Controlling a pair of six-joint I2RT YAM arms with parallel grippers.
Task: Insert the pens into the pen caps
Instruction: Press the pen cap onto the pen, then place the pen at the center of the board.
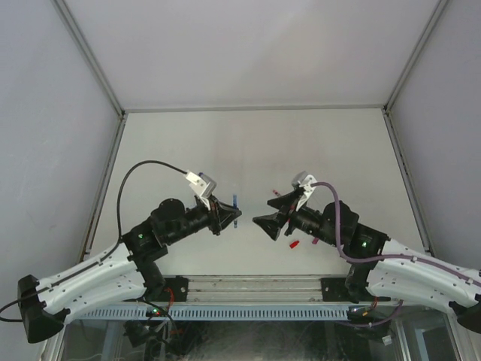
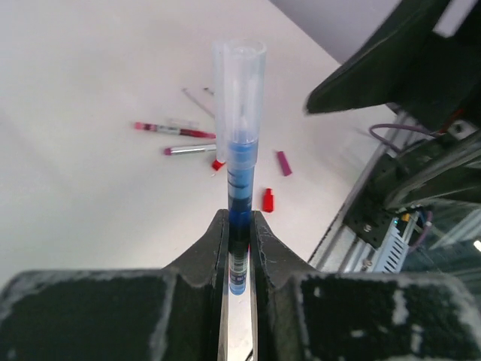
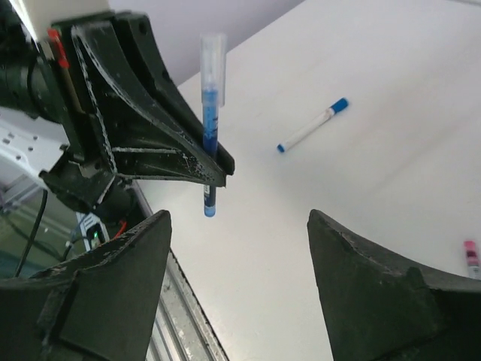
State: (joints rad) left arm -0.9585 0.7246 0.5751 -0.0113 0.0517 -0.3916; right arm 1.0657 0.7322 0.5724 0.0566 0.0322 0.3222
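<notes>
L end effector (image 2: 239, 224) grips pen (image 2: 242, 162); print (image 2: 239, 275) illegible

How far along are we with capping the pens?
One blue-ended pen lies on the table, seemingly capped. In hand: the left fingers grip a blue pen with a clear cap over its top end; the right fingers stand open, empty. Still to do, it seems: a red pen, a magenta-tipped pen, a loose red cap and a magenta cap.

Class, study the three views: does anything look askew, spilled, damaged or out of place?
Nothing spilled or visibly damaged. A red cap and a magenta cap lie loose on the table, apart from the scattered pens. The left gripper grips a blue pen.
</notes>
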